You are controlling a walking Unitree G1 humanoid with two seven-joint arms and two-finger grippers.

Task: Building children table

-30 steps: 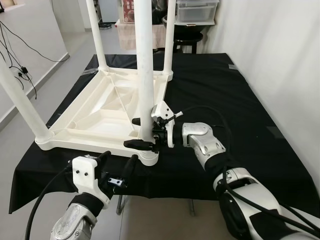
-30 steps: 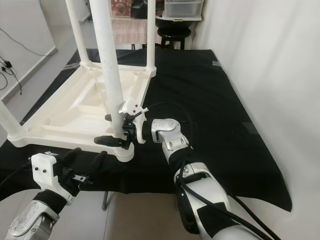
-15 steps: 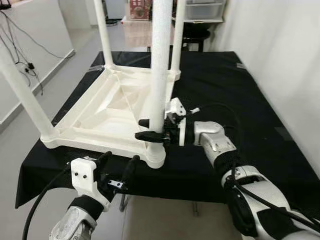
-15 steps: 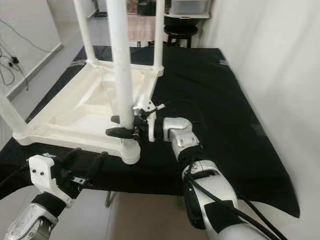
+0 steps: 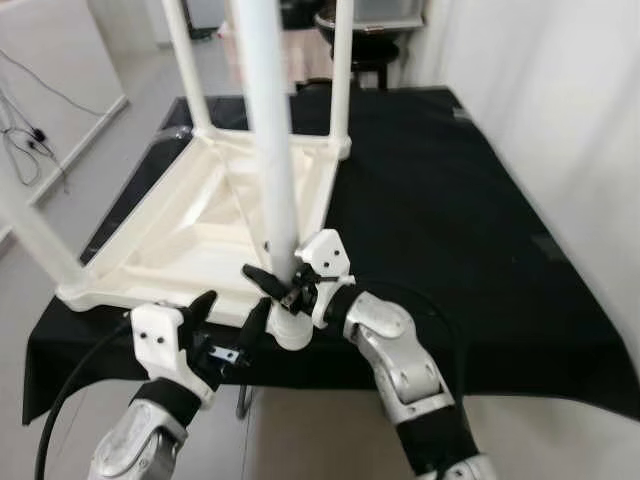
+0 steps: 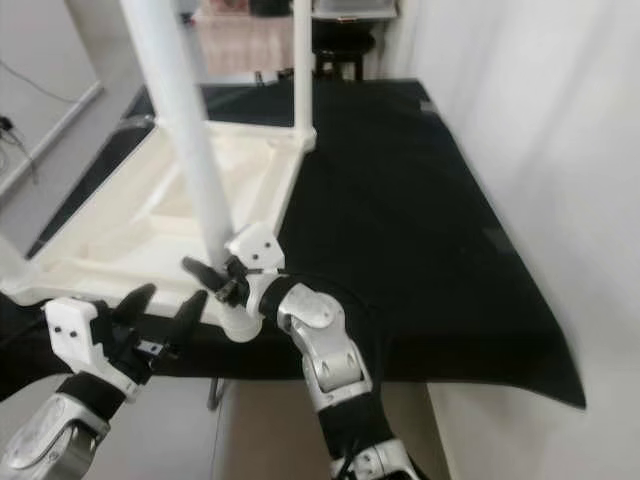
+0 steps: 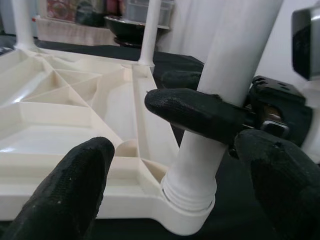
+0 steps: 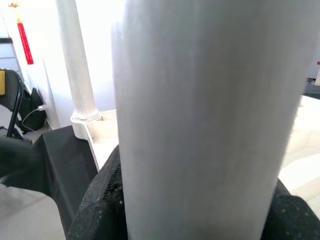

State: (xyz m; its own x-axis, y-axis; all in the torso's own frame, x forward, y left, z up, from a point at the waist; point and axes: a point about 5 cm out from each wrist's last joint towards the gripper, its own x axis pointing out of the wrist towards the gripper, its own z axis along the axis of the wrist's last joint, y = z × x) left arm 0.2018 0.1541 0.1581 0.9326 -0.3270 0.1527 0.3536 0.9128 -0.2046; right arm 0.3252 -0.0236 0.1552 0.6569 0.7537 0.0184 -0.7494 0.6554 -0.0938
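A white children's table point(image 5: 200, 230) lies upside down on the black-covered worktop, its legs pointing up. My right gripper point(image 5: 278, 285) is shut on the near right leg point(image 5: 270, 150), just above the corner socket point(image 7: 190, 200). One of its black fingers point(image 7: 200, 112) lies across the front of that leg. In the right wrist view the leg point(image 8: 200, 110) sits between the pads. My left gripper point(image 5: 233, 303) is open, just in front of and below that same corner, its fingertips either side of the socket and not touching it.
Three other legs stand at the far left point(image 5: 185, 60), far right point(image 5: 342, 70) and near left point(image 5: 35, 240). The black cloth point(image 5: 450, 200) extends right toward a white wall point(image 5: 560, 100). A stool point(image 5: 360, 30) stands behind; cables point(image 5: 30, 150) lie on the floor at the left.
The camera has shifted. My right arm has swung round toward me, turning the gripper about the leg while still holding it. My left gripper has come up closer to the corner.
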